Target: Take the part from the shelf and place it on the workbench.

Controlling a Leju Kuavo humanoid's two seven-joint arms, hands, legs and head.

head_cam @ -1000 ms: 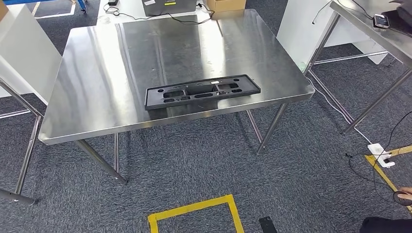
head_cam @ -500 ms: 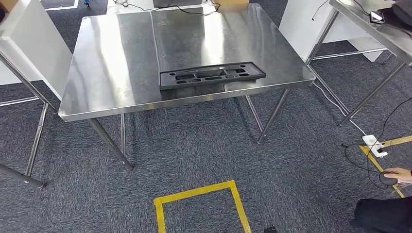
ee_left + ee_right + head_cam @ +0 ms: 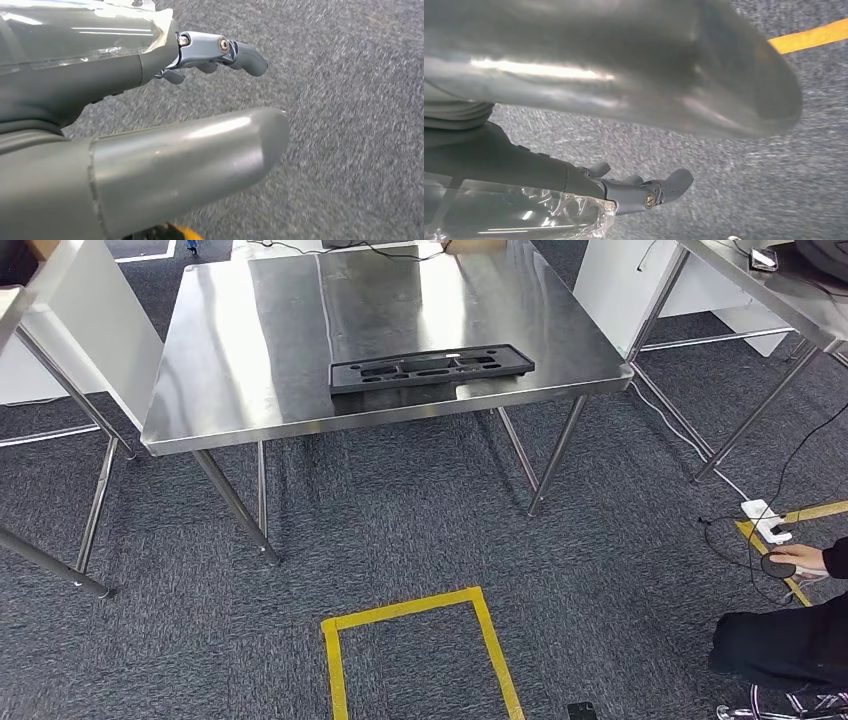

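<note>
The left hand (image 3: 150,115) is hanging over grey carpet (image 3: 350,100) with its thumb out straight and its darker fingers (image 3: 240,52) only loosely bent, grasping nothing, so it is reading as released. The right hand (image 3: 614,125) is hanging the same way over carpet (image 3: 749,165) crossed by a yellow tape line (image 3: 809,36), fingers (image 3: 664,187) apart and nothing in them, likewise released. Farther out, in the head view, the black part (image 3: 432,369) is lying flat on the steel tabletop (image 3: 250,360), toward its near edge and a little right of centre, well apart from both hands. A square of yellow floor tape (image 3: 420,650) is lying on the carpet in front of that tabletop, a second steel table (image 3: 780,300) is standing at the far right, and a person's hand (image 3: 800,558) is resting on something small near a white power strip (image 3: 762,518) on the floor at the right. With the part already seeming to sit at its goal, the main risk is probably in the walking: a step drifting right could catch the cables or crowd the seated person, and a bump against the table legs could jolt the part toward the near edge.
</note>
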